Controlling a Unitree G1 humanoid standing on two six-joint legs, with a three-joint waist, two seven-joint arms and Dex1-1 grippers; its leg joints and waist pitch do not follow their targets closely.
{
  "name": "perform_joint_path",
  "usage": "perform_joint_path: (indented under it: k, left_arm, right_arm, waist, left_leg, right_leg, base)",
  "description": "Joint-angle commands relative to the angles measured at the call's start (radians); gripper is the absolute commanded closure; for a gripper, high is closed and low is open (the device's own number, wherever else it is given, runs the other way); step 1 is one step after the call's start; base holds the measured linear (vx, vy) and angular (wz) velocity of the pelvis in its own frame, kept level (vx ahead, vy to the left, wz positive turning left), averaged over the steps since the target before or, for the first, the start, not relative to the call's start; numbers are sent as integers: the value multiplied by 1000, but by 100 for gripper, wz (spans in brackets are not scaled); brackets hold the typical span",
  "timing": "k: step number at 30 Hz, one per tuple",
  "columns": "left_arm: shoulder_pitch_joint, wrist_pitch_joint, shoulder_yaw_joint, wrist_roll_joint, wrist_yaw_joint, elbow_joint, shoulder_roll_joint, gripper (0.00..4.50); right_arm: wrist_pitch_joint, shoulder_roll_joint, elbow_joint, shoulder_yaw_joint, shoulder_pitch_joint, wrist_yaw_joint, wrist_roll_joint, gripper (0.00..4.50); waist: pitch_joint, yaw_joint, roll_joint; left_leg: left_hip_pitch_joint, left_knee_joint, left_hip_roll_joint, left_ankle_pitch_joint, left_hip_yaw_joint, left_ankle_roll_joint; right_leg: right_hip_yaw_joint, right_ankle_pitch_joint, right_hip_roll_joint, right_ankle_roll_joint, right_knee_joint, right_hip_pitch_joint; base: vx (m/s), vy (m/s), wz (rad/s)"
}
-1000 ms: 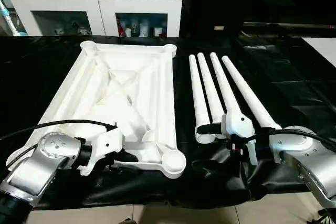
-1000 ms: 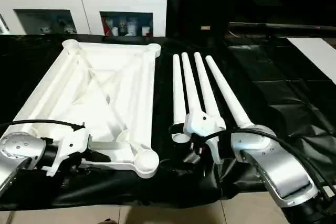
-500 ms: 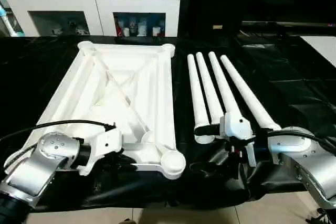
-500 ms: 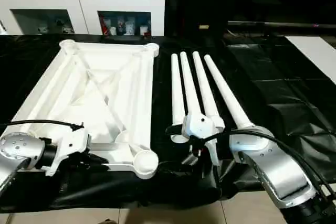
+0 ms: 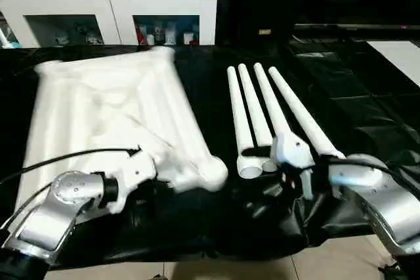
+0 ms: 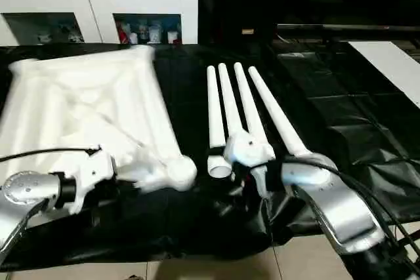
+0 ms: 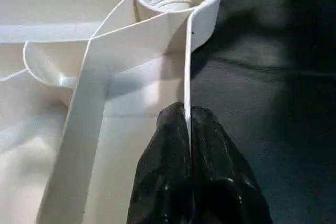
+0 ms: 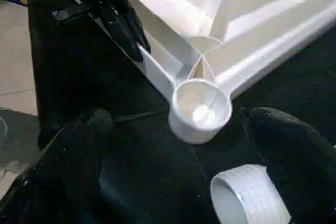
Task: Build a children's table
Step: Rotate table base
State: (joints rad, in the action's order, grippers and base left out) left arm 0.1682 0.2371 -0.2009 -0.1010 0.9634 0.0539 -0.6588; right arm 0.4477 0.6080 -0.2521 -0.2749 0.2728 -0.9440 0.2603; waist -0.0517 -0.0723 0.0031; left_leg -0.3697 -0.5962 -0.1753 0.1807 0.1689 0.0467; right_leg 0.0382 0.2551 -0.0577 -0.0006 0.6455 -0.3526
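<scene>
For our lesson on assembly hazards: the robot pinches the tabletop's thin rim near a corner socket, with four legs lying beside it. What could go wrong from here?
1. The left end effector holds only the thin rim of the tabletop, so the top might slip or twist free.
2. The corner socket lies close to the legs; a swing could scatter them.
3. The right end effector, open beside that socket, might be struck.

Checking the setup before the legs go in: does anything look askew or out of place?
The tabletop sits crooked, its long sides slanting against the four legs, which lie together beside it. The left gripper is clamped on its near rim by the corner socket. No damage shows.
</scene>
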Motion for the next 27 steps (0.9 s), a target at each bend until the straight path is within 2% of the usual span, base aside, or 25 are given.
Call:
perform_joint_path:
  k: [1,4,8,11,12,14,17,18,20,21,23,24,25,26,27]
  left_arm:
    - [24,-46,20,35,-36,28,-20,447]
    - [43,-72,14,50,-48,57,-16,447]
    - [83,-120,9,55,-48,104,6,447]
    - [110,-146,-4,61,-31,133,17,447]
    - [113,-152,-8,65,-28,138,17,447]
    - [121,-157,-19,79,-25,156,12,447]
    - [132,-169,-21,89,-24,189,9,447]
    - [133,-170,-20,87,-17,194,8,420]
    - [135,-174,-16,81,-11,200,5,403]
    - [135,-170,1,64,-10,183,3,388]
    - [136,-142,23,30,-10,148,11,380]
    - [137,-124,35,9,-5,129,17,370]
    - [138,-103,46,-10,1,99,18,370]
    - [138,-94,50,-18,3,86,18,360]
    - [137,-80,56,-27,13,57,6,347]
  right_arm:
    - [-12,-10,31,12,17,33,-28,0]
    - [-23,-23,69,10,34,80,-71,0]
    - [-4,-60,109,28,61,149,-92,0]
    - [20,-97,131,43,83,218,-107,0]
    - [29,-106,134,46,87,239,-112,0]
    - [101,-143,145,70,108,321,-126,0]
    - [188,-169,151,88,130,371,-130,0]
    - [212,-172,151,90,136,380,-132,0]
    - [234,-188,156,107,147,398,-121,0]
    - [291,-238,195,170,182,446,-73,0]
    - [334,-267,230,205,211,476,-51,0]
    - [354,-276,241,213,222,486,-48,0]
    - [370,-278,261,208,237,493,-59,0]
    - [377,-278,270,204,244,496,-65,0]
    - [400,-287,297,203,265,513,-78,0]
  waist:
    - [53,-8,4]
    - [52,-9,4]
    - [53,-16,7]
    - [58,-19,12]
    - [60,-19,10]
    - [62,-19,15]
    - [67,-21,14]
    - [68,-22,15]
    - [65,-22,15]
    - [65,-20,11]
    - [65,-15,9]
    - [65,-16,13]
    - [63,-15,6]
    - [64,-17,9]
    - [64,-15,4]
  left_leg:
    - [15,74,-55,203,-23,-5]
    - [17,74,-53,211,-21,0]
    - [20,76,-54,226,-21,18]
    - [20,75,-54,204,-22,27]
    - [18,74,-54,182,-22,27]
    - [17,71,-51,148,-21,23]
    - [16,67,-49,128,-20,25]
    - [13,66,-49,111,-20,22]
    - [13,68,-49,130,-20,28]
    - [13,70,-50,144,-20,32]
    - [11,72,-50,145,-20,36]
    - [18,72,-53,159,-19,48]
    - [16,72,-52,155,-17,52]
    - [16,72,-52,150,-17,55]
    - [17,70,-51,136,-15,52]
  right_leg:
    - [-48,56,-82,-213,-83,18]
    - [-48,69,-81,-214,-85,14]
    - [-50,93,-84,-209,-86,13]
    - [-48,38,-82,-210,-79,14]
    - [-48,-6,-80,-211,-74,16]
    - [-48,-69,-78,-213,-69,15]
    - [-46,-108,-77,-218,-65,18]
    - [-46,-136,-77,-217,-62,19]
    - [-44,-121,-77,-214,-63,17]
    - [-45,-101,-78,-214,-64,18]
    - [-44,-73,-80,-223,-63,17]
    - [-44,-53,-80,-227,-64,12]
    - [-45,-55,-78,-228,-65,13]
    - [-44,-59,-79,-229,-62,14]
    - [-44,-71,-78,-228,-63,13]
  base:
    - [0,0,0]
    - [0,0,0]
    - [0,0,0]
    - [0,0,0]
    - [0,0,0]
    - [0,0,0]
    - [0,0,0]
    - [0,0,0]
    - [0,0,0]
    - [0,0,0]
    - [0,0,0]
    - [0,0,0]
    - [0,0,0]
    - [0,0,0]
    - [0,0,0]
